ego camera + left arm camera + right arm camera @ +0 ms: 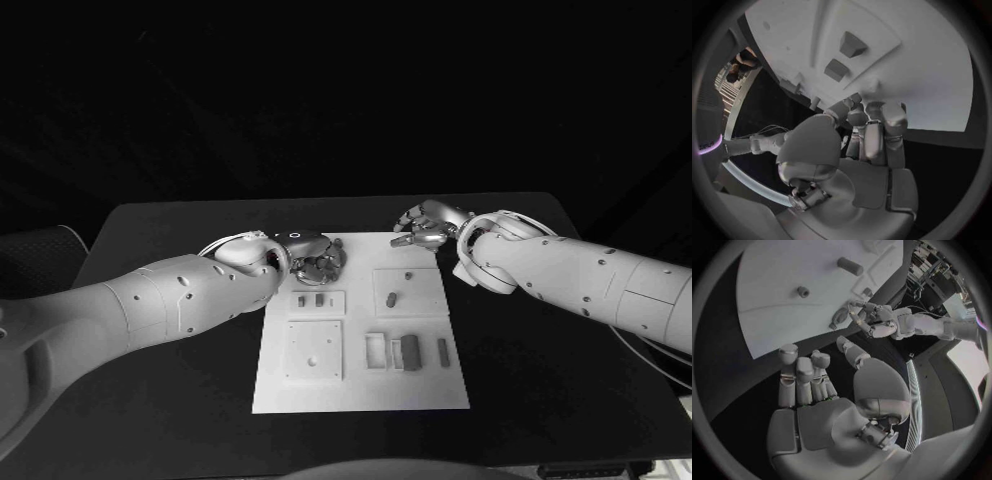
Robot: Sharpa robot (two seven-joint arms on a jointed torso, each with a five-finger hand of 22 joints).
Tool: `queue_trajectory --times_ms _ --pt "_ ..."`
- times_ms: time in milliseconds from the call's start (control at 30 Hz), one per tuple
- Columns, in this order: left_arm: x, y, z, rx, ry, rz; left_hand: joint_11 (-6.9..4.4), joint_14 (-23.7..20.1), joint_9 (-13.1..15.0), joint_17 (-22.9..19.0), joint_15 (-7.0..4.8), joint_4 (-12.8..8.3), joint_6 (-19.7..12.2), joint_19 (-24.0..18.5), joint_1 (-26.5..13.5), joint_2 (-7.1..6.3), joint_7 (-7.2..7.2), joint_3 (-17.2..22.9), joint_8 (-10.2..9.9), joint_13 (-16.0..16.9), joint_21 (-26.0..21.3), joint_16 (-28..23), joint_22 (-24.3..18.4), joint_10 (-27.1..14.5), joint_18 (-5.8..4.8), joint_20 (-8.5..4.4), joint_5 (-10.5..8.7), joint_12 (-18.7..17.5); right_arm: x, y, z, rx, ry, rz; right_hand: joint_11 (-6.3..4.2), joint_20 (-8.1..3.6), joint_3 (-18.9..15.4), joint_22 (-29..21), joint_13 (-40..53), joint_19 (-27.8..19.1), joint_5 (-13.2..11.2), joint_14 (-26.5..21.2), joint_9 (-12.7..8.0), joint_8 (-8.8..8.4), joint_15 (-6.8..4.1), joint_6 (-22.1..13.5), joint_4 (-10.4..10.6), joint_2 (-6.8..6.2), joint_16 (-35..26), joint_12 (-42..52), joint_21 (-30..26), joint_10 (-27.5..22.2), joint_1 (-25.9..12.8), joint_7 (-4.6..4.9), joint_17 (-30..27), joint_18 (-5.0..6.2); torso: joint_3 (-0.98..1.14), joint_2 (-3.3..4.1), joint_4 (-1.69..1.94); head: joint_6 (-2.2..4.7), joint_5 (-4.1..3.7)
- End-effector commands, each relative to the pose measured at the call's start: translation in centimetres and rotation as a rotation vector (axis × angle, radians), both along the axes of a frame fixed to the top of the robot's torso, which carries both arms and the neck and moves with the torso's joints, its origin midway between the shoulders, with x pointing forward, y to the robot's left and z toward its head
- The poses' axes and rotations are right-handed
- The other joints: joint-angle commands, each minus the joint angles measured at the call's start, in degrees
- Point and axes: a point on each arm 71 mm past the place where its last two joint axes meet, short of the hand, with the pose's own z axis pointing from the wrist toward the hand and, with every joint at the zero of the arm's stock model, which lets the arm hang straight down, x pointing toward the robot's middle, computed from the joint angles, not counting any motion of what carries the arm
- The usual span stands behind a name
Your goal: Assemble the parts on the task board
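White task board [361, 390], long axis away from robot; left robot hand [315, 258] clenched, right robot hand [427, 224] released.

Head camera looks down; wrist cameras sit close; all share the task board [361, 385].

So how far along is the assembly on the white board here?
Early, it seems. Done: nothing plainly; whether the two small grey blocks are seated in the white task board I cannot tell. In hand: the left robot hand is curled at the board's far left corner, contents unclear; the right robot hand holds nothing. Left: the grey peg, dark block and bar.
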Motion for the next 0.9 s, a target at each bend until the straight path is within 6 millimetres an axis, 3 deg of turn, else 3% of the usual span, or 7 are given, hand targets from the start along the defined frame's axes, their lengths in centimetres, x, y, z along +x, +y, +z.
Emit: queue_trajectory --times_ms 33,900 --pt "-0.1 0.0 0.3 -0.044 0.003 0.008 0.01 0.3 0.1 0.1 -0.03 0.2 3.1 0.3 -0.4 0.02 2.80 0.0 0.2 -0.1 0.2 -0.2 0.8 0.3 6.06 0.05 -0.30 0.1 0.0 0.0 0.0 -0.005 -0.002 0.009 0.08 -0.30 0.0 0.7 -0.1 0.0 0.3 0.3 -0.1 0.21 -0.18 -0.1 0.1 0.19 0.3 0.3 -0.1 -0.1 -0.4 0.38 -0.1 3.92 0.00 0.02 0.01 0.01 -0.01" --pt "-0.8 2.7 1.2 -0.074 0.013 0.047 -0.01 0.3 0.1 0.1 -0.06 0.1 3.1 0.3 -0.4 -0.21 2.78 0.0 0.1 -0.1 0.2 -0.2 0.7 0.4 6.09 -0.03 -0.35 0.1 0.0 -0.3 0.0 -0.009 0.001 0.004 0.08 -0.31 0.0 0.7 -0.1 0.0 0.3 0.3 -0.1 0.20 -0.18 -0.1 0.1 0.18 0.3 0.3 -0.1 -0.1 -0.4 0.38 -0.1 3.92 -0.01 0.02 0.03 0.03 0.29"
